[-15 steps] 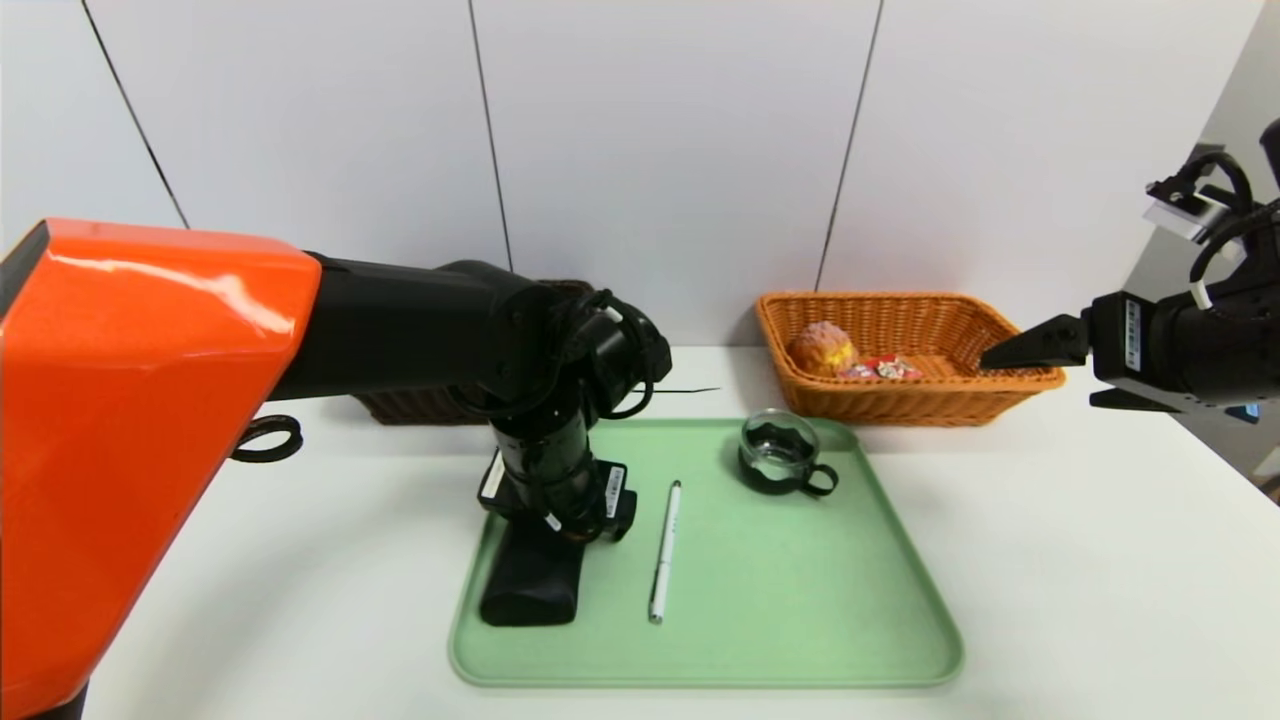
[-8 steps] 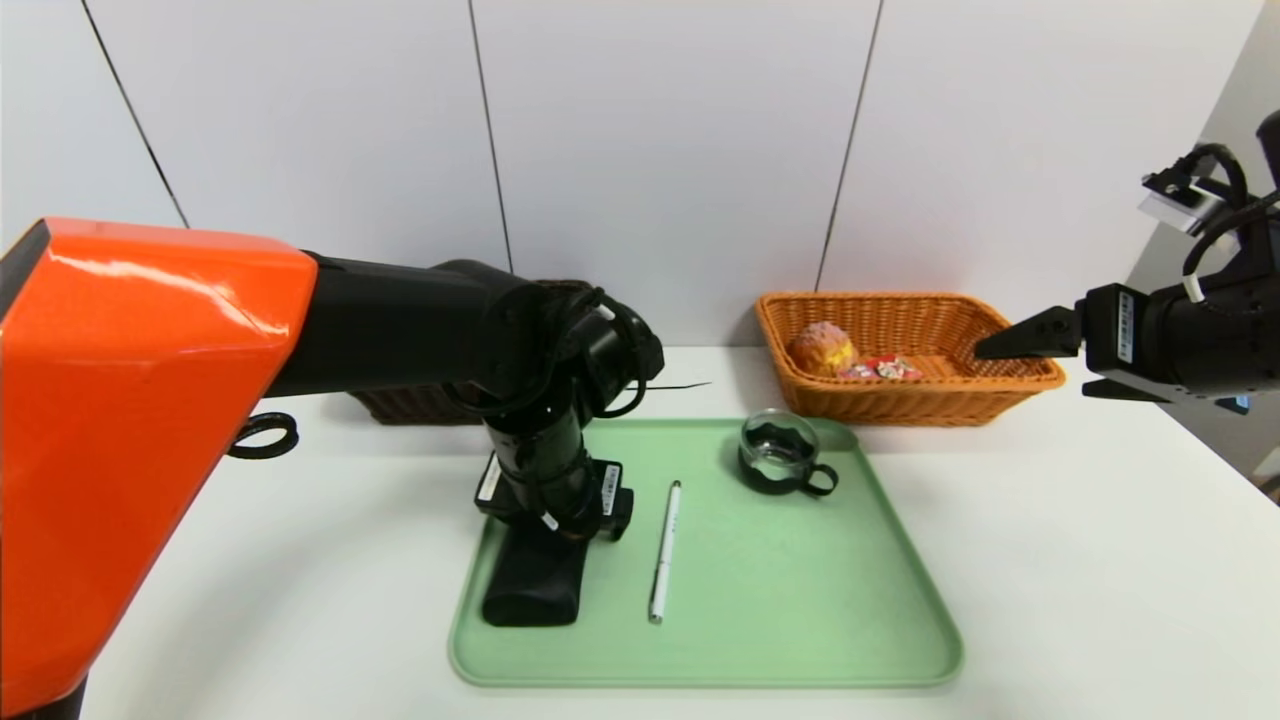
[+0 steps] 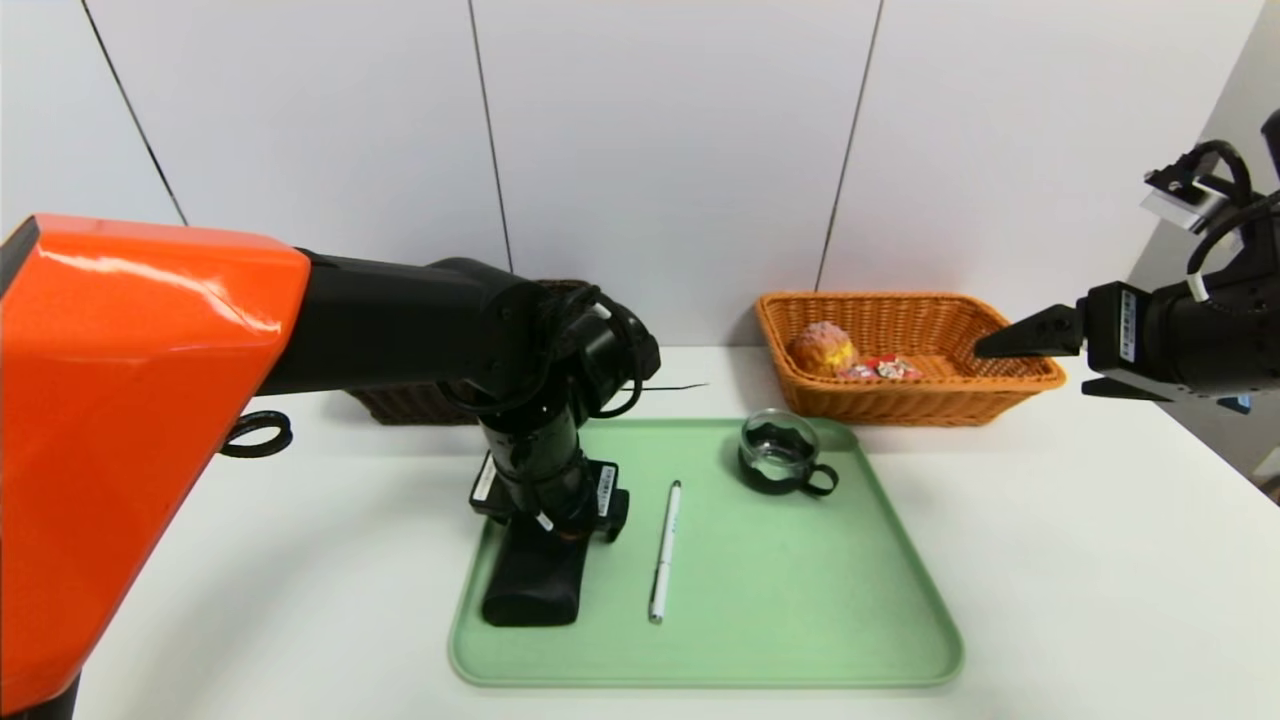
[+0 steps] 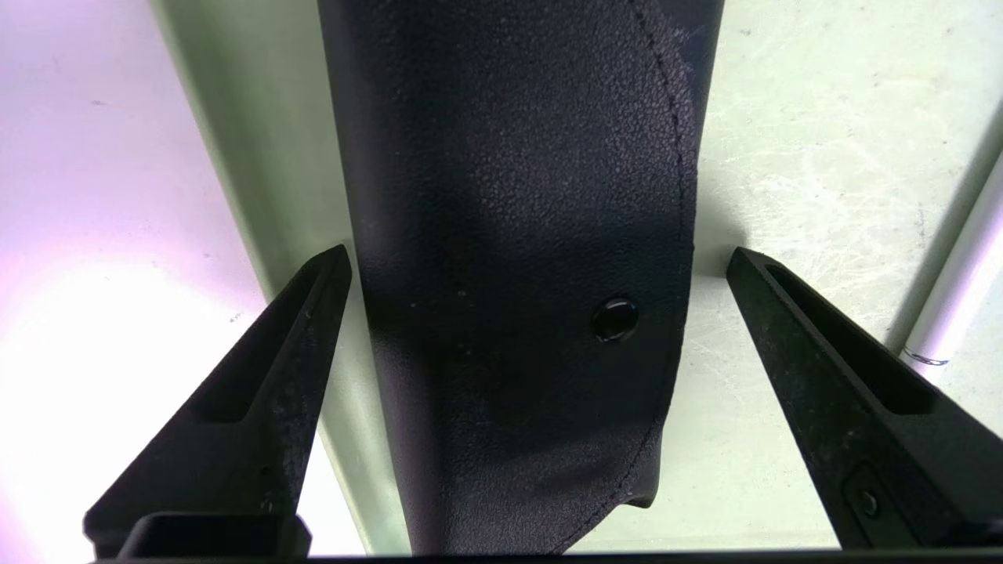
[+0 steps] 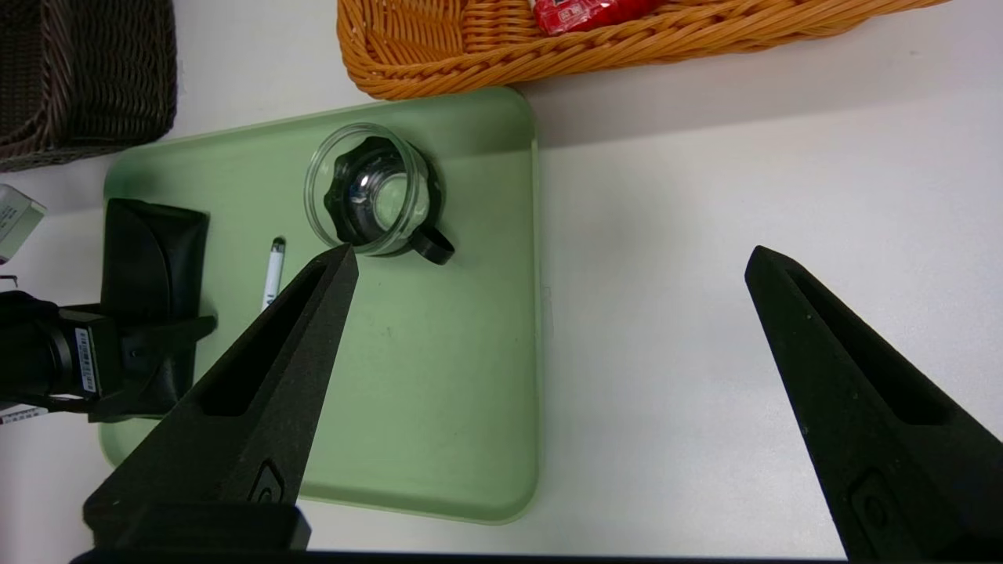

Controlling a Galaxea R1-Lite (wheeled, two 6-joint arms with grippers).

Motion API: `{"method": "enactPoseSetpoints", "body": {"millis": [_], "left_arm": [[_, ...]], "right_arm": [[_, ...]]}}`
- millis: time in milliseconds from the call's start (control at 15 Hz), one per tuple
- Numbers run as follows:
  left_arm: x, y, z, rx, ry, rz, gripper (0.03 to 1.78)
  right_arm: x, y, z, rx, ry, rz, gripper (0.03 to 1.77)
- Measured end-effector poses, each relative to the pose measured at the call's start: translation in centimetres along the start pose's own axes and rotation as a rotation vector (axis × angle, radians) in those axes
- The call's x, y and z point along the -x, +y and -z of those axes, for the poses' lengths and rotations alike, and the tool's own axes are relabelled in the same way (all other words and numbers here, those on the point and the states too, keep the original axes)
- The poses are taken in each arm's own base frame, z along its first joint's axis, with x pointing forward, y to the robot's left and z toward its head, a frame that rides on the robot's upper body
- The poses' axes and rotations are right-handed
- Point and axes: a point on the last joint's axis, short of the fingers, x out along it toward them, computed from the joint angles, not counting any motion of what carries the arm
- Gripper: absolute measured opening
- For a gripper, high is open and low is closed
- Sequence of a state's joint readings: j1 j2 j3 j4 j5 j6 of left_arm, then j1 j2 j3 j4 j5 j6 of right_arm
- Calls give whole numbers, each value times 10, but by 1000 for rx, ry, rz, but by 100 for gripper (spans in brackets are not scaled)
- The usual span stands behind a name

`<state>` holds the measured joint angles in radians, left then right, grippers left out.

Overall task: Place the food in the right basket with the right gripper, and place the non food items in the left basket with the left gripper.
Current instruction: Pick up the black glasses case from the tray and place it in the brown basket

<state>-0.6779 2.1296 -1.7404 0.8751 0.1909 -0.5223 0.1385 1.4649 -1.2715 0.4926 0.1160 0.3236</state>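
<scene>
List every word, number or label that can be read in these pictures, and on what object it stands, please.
No text can be read.
White barcode labels on the left gripper: too small.
White label on the right gripper: too small.
Print on the red snack packet: blurred.
Black pouch, pen, glass cup: no text visible.

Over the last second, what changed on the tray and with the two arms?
Very little. The left gripper sits over the pouch on the tray, fingers either side, not clamped; it edged slightly toward the tray's left edge. The right gripper shifted slightly near the orange basket, open and empty. Pen, cup, bun and snack packet stayed put.
</scene>
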Motion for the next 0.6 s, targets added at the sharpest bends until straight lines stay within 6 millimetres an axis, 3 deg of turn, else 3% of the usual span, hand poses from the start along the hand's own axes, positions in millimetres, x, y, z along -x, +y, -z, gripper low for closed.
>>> {"method": "enactPoseSetpoints", "body": {"millis": [267,600], "left_arm": [[2,0,-1,11,-8,6,97],[17,-4,1,3,-27,63,62]], "right_arm": [[1,0,0,0,-3,-1,171],[2,0,0,-8,-3,-1,171]]}}
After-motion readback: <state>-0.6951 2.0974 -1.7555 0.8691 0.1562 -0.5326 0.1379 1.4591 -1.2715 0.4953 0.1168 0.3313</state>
